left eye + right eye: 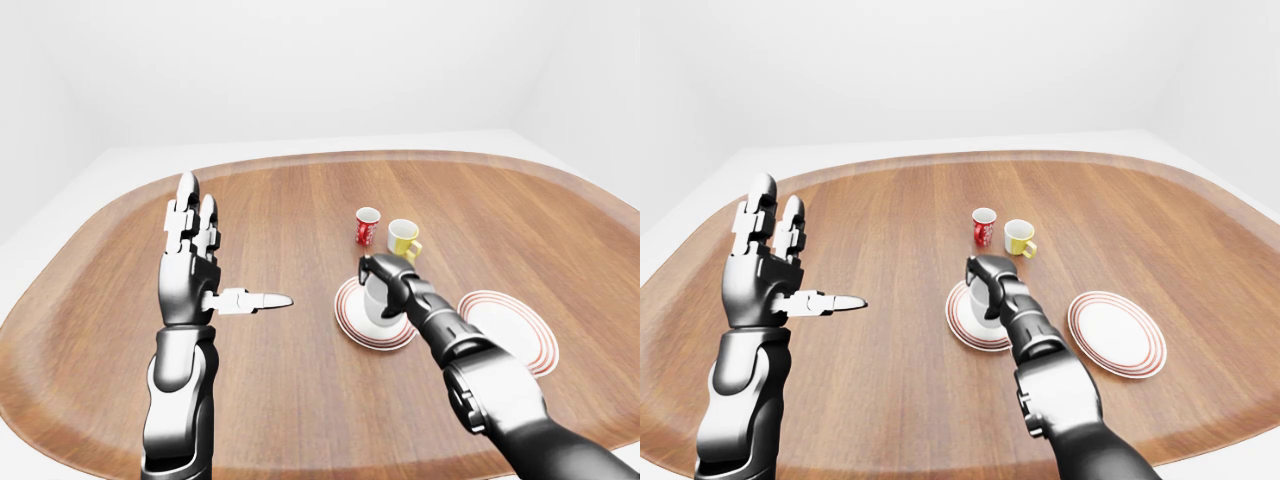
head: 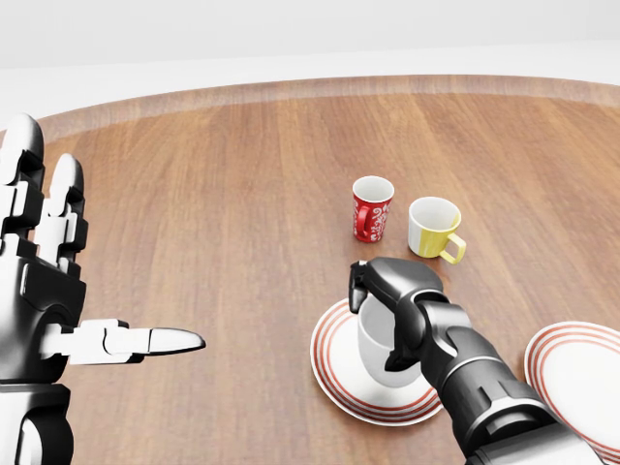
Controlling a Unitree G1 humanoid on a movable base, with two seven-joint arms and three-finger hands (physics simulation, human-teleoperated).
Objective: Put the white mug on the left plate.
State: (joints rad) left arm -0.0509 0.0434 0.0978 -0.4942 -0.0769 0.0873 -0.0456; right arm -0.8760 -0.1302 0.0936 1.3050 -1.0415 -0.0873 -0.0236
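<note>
Plain white walls surround a large rounded brown wooden table that fills most of every view. At lower centre of the head view the dark metallic right hand is clenched around the plain white ceramic mug, fingers wrapped over its rim and down its side; the mug stands upright within the round white left plate with red rim rings, and its base appears to rest on or sit just above the plate centre, though the hand hides enough that contact cannot be confirmed. A second, matching white right plate with red rings lies well apart at the lower right edge. A red patterned mug and a yellow mug stand near each other above the left plate, near the hand. The silver and black left hand is held upright at the far left with fingers spread and thumb extended, grasping nothing. Risk assessment: if the fingers let go while the mug is not fully seated, it could drop and tip or slide on the smooth plate. A finger hooked over the rim could drag the mug off centre or overturn it during withdrawal. A retreat towards the top of the frame could knock over the red or yellow mug.
</note>
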